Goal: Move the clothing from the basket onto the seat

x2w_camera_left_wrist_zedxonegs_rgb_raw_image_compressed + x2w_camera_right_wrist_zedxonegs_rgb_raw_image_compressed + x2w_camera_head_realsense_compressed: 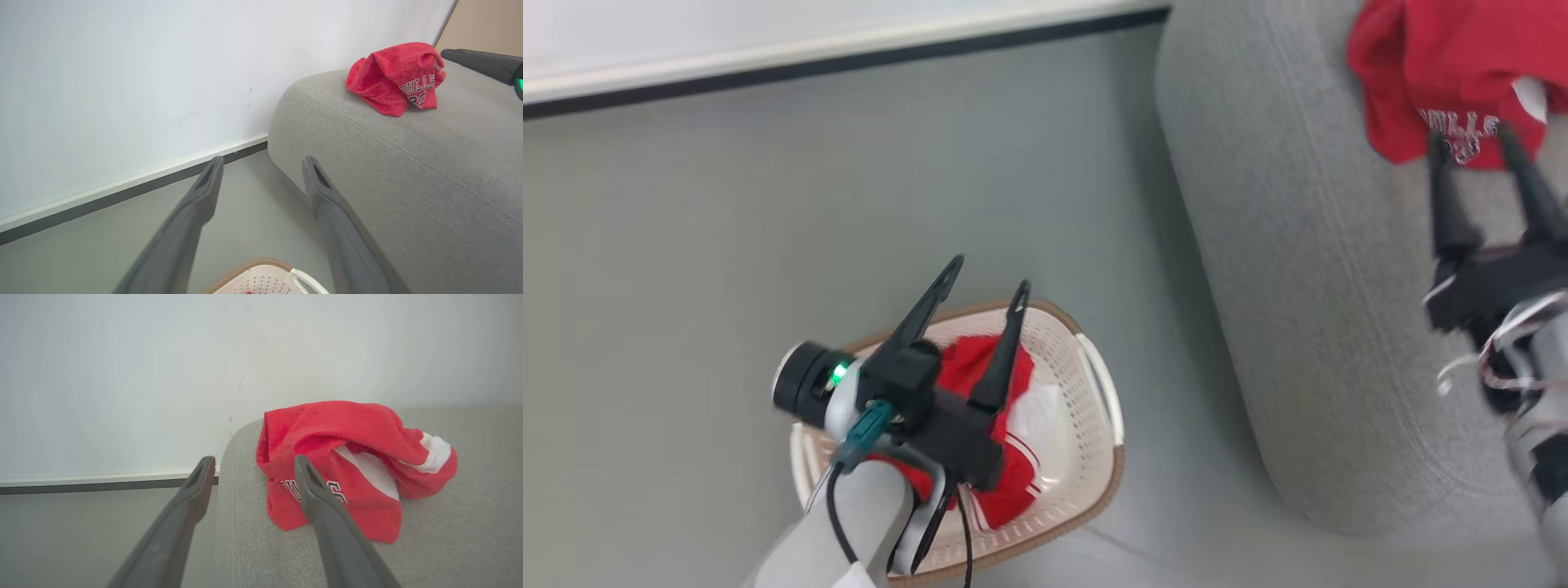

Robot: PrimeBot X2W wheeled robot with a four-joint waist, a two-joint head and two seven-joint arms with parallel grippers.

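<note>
Landmark: basket (1086,384), cream with a brown rim, standing on the grey floor (727,229).
Jersey in basket (970,366): red with white trim, bunched at the basket's centre, below its rim.
Sofa (1298,286): near the basket's right handle; no contact visible.
Jersey on sofa (1421,73): crumpled heap on the cushion top, well apart from the basket, to its right.
Left gripper (989,274): directly above the basket, fingers spread wide with nothing between them, tips over the far rim.
Right gripper (1470,135): well apart from the basket, over the sofa, fingers spread and empty. Tips are at the heap's near edge; contact cannot be told.
Progress (judged): one jersey delivered, at least one to go.
Step in hand (judged): left gripper's withdrawal from above the basket.
Method: keep the fingers open and draw the gripper back, clear of the basket. Stay off the perforated wall and handles.
Risk: a finger snags the rim and tips the basket.
</note>
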